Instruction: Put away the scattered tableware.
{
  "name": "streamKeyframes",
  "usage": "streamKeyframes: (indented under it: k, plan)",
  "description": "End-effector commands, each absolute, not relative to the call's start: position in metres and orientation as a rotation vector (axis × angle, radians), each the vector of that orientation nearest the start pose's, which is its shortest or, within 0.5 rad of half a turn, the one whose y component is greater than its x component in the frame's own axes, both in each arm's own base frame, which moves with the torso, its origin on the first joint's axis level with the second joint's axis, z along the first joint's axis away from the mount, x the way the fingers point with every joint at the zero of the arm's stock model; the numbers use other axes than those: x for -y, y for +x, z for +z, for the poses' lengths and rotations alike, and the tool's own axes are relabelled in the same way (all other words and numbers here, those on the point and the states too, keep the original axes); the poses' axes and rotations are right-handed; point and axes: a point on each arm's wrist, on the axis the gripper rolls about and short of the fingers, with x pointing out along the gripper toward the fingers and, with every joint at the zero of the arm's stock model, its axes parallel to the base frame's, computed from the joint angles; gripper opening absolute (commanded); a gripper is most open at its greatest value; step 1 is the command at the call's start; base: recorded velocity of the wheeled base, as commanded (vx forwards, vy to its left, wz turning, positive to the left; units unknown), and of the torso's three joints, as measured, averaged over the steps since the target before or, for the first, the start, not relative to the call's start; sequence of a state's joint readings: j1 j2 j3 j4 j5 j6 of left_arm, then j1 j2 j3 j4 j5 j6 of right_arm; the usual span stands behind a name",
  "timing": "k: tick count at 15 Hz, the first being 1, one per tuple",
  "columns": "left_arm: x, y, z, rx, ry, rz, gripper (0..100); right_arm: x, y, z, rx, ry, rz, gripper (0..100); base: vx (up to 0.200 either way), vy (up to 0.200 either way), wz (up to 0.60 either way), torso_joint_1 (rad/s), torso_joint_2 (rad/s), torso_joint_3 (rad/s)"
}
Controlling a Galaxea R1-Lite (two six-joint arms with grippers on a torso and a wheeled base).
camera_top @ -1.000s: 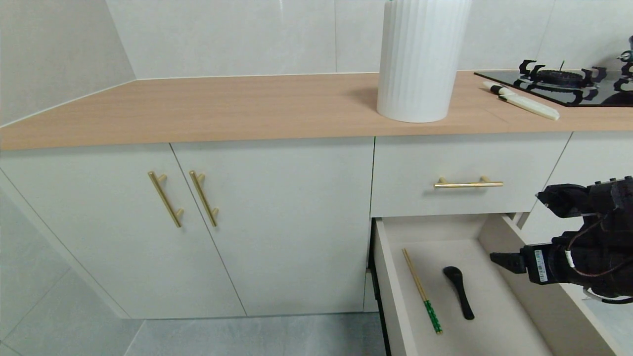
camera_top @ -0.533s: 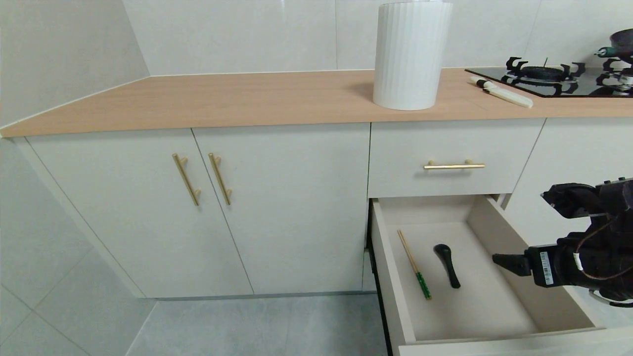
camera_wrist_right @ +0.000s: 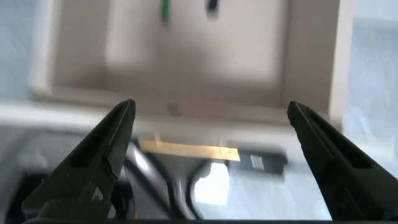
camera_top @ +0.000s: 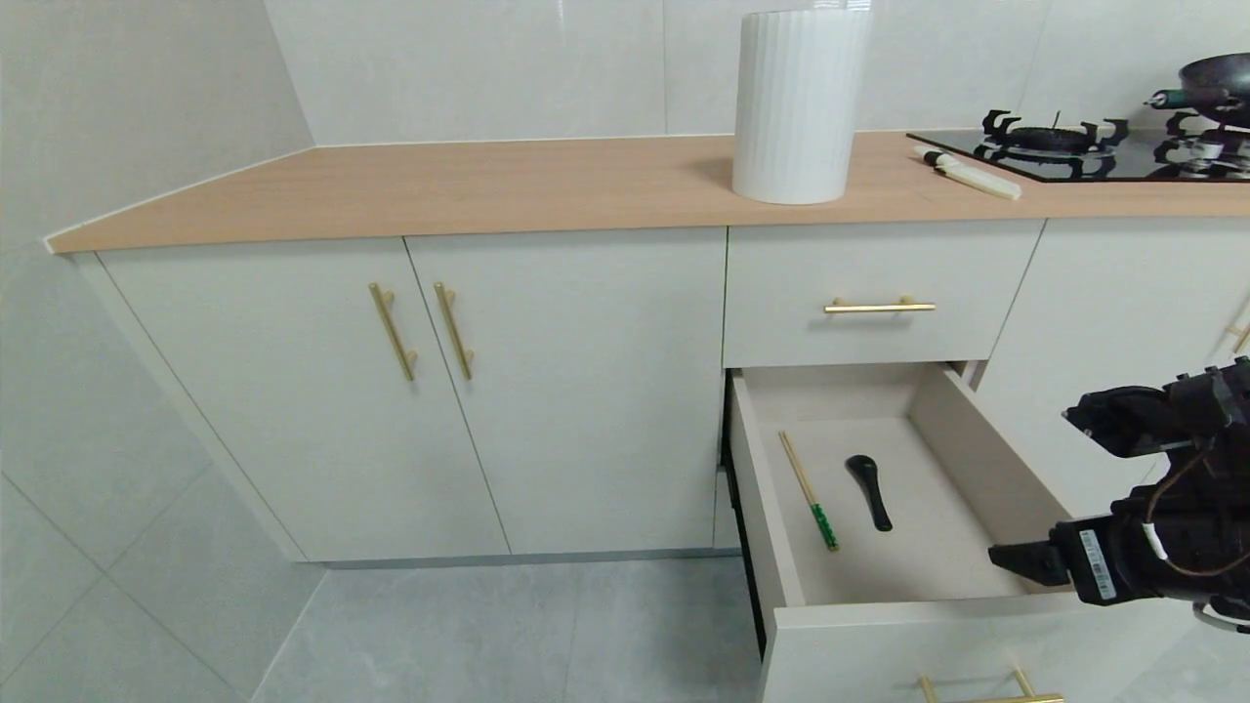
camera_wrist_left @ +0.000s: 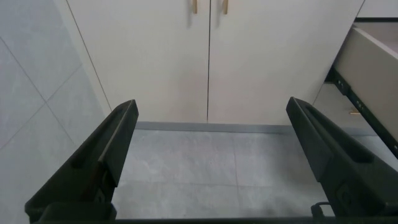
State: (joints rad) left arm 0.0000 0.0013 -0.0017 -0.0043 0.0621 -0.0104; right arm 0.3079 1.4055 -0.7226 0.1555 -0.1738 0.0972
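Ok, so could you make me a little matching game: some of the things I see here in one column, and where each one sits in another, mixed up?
Things
1. chopsticks
2. black spoon
3. white ribbed vase
4. knife

Places
A. lying on the countertop beside the gas hob
B. in the open drawer, along the wall nearer the cupboard doors
C. standing upright on the countertop, above the closed drawer
D. in the open drawer, around the middle of its floor

Pairs: 1-B, 2-D, 3-C, 4-A
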Motion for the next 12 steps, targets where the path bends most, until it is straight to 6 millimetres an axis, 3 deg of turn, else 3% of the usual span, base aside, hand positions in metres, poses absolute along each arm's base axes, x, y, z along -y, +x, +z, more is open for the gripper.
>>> streamKeyframes:
  k: [1,3,5,9,12]
  plan:
    - [-0.001,-0.023,0.076,0.005,-0.011,0.063,100,-0.062,0.192,0.177,-0.861,-0.124,0.105,100,0.000,0.000,0.00,0.000,0.00,0.000]
    - [-0.001,-0.023,0.076,0.005,-0.011,0.063,100,-0.067,0.190,0.178,-0.915,-0.109,0.131,100,0.000,0.000,0.00,0.000,0.00,0.000]
    - [-0.001,-0.023,0.076,0.005,-0.011,0.063,100,-0.086,0.197,0.177,-1.060,0.010,0.227,100,0.000,0.000,0.00,0.000,0.00,0.000]
    - [-0.001,-0.023,0.076,0.005,-0.011,0.063,100,-0.094,0.215,0.146,-1.196,-0.027,0.197,100,0.000,0.000,0.00,0.000,0.00,0.000]
    - [-0.001,-0.023,0.076,0.003,-0.011,0.063,100,-0.095,0.217,0.135,-1.234,-0.060,0.166,100,0.000,0.000,0.00,0.000,0.00,0.000]
